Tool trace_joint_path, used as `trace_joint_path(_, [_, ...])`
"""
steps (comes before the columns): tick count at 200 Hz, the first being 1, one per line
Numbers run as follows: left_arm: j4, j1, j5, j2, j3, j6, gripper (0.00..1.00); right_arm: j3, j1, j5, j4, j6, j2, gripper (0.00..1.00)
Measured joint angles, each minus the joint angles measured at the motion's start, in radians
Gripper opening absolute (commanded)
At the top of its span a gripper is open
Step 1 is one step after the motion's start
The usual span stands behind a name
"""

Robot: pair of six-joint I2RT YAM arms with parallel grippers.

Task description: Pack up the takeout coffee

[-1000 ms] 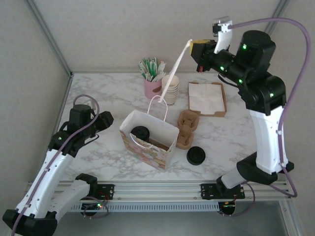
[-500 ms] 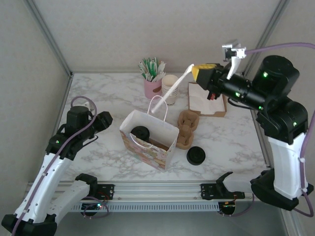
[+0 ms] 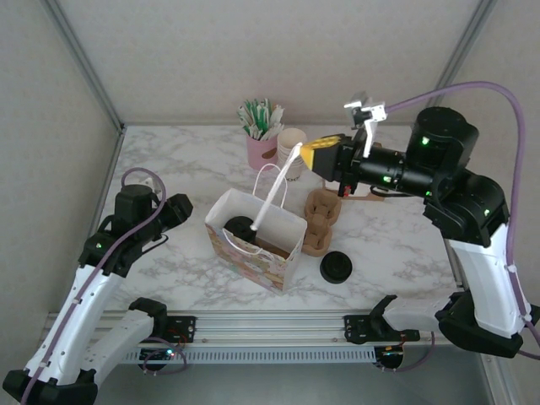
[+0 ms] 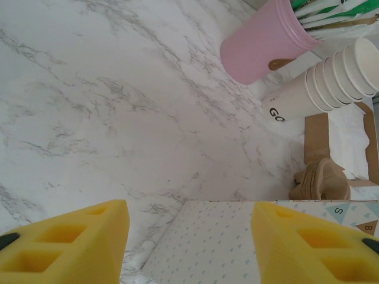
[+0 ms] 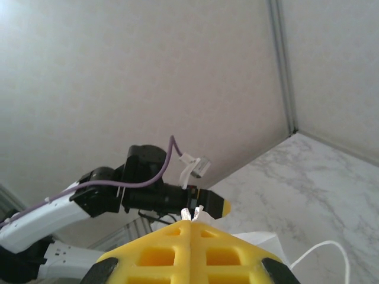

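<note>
1. Takeout coffee (image 3: 241,227): its black sip lid shows inside the open paper bag (image 3: 253,257), which stands near the middle of the bench's near edge. The cup below the lid is hidden by the bag wall.
2. Right gripper (image 3: 305,153): the fingers are closed tight on the upper end of a thin white stick (image 3: 274,190), perhaps a wrapped straw. It hangs above the bench centre, and the stick slants down and left, its lower end over the bag mouth beside the lid. Whether the tip touches the lid cannot be told.
3. Left gripper (image 3: 181,205): the fingers stand partly apart and hold nothing. It hangs low over the bench's left side, beside the bag but clear of it.
4. Bystanders: a loose black lid (image 3: 336,267) lies right of the bag near the near edge. A brown cup carrier (image 3: 320,218) sits between the bag and the right arm. A pink cup of sticks (image 3: 262,150) and a stack of lidless cups (image 3: 293,150) stand toward the far edge.
5. Step in hand (judged): the coffee appears packed, and the stick is being added to the bag.
6. Next move (judged): the tip should pass the bag handle and rim and go beside the cup before the fingers part. Pressing on the lid could tip the cup.
</note>
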State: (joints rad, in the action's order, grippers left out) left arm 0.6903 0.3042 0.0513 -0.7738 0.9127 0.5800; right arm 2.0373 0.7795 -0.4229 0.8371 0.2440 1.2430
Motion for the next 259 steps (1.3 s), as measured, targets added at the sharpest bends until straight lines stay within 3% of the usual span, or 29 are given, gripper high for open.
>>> trace_joint_path(166, [0.002,0.0,-0.003,0.0,-0.034,0.019,0.57,-0.277,0.019,0.177,-0.01,-0.065,0.042,0.0])
trace_joint_path(259, [-0.005,0.0,-0.003,0.002,-0.048,0.019,0.57,-0.232,0.128,0.204,-0.026,-0.088,0.0,0.0])
